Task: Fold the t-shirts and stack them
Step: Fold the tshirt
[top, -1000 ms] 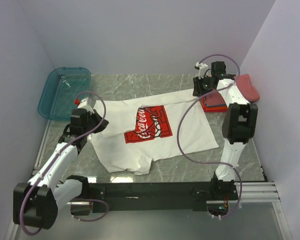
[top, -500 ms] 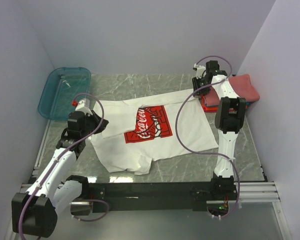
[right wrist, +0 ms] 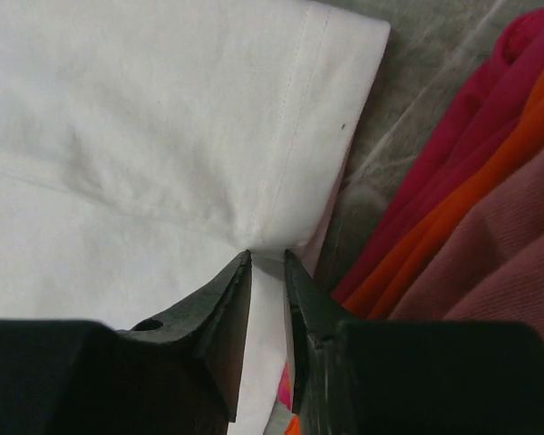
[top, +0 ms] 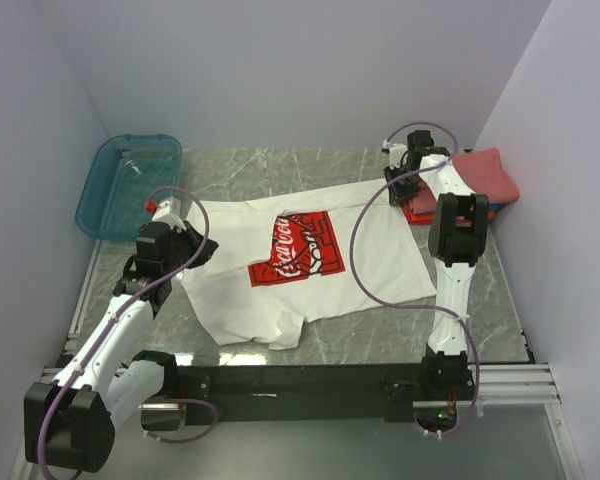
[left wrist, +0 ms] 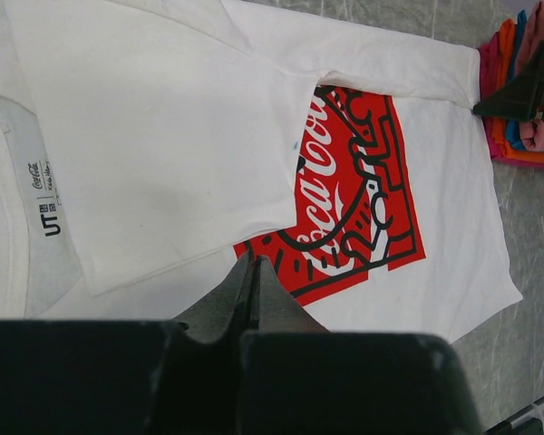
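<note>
The white t-shirt [top: 380,262] with the red Coca-Cola print [top: 297,250] lies spread on the marble table, its left side folded inward over the print's edge. My right gripper [top: 394,191] sits at the shirt's far right corner. In the right wrist view its jaws [right wrist: 267,256] stand narrow, with a puckered fold of the white hem [right wrist: 163,118] pinched between them. My left gripper [top: 202,247] hovers at the shirt's left edge. Its tips [left wrist: 252,263] are shut and empty above the white cloth left of the print [left wrist: 363,208]. Folded coral-red, orange and blue t-shirts [top: 480,172] are stacked at the right wall.
A teal plastic bin [top: 130,185] stands at the far left corner. The folded stack [right wrist: 471,227] lies just right of my right gripper, and it also shows at the left wrist view's right edge [left wrist: 526,109]. Walls close in on three sides.
My right gripper has moved a little left and down onto the shirt's corner, and its jaws have narrowed onto the cloth. The left arm has barely shifted.
</note>
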You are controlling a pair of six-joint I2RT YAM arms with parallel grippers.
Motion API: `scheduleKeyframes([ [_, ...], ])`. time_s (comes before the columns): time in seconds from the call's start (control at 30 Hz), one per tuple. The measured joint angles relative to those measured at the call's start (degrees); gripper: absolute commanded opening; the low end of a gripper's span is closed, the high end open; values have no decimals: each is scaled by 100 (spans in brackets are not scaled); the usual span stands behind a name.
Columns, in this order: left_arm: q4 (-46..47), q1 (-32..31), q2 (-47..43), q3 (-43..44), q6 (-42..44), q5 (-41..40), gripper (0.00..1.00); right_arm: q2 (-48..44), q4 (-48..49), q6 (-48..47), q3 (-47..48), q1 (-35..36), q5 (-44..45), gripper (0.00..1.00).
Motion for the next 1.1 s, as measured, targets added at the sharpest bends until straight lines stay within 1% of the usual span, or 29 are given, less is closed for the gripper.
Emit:
scheduleKeyframes([
  [0.2,0,0,0,0,0,4,1,-2,-74,-181,0,13,240,29],
  [0.3,-2,0,0,-2,-2,0,8,-57,-9,-227,-114,22,313,35],
  [0.37,-4,0,0,0,-26,-7,15,-160,-4,-260,-240,26,310,38],
  [0.47,-13,24,4,-2,-155,-59,39,-358,-63,-334,-267,26,216,42],
  [0.5,-11,55,11,-2,-227,-63,52,-461,-92,-382,-269,26,157,43],
  [0.57,0,160,26,-22,-391,-55,58,-715,-125,-450,-304,61,-2,45],
  [0.63,33,328,26,-94,-570,17,61,-1132,-155,-575,-485,85,-262,47],
  [0.77,-4,518,28,-210,-852,199,62,-2306,-173,-953,-1322,175,-977,49],
  [0.83,-28,525,28,-264,-1016,337,63,-3069,-149,-1322,-2065,201,-1460,50],
  [0.9,-59,525,61,-361,-1185,579,61,-3711,-190,-1707,-2787,229,-1869,51],
  [1.03,-393,509,278,-494,-1325,1073,60,-4887,-442,-3285,-4568,428,-2835,62],
  [1.1,-651,487,249,-490,-1276,1150,61,-5294,-466,-3886,-5401,852,-3091,63],
])
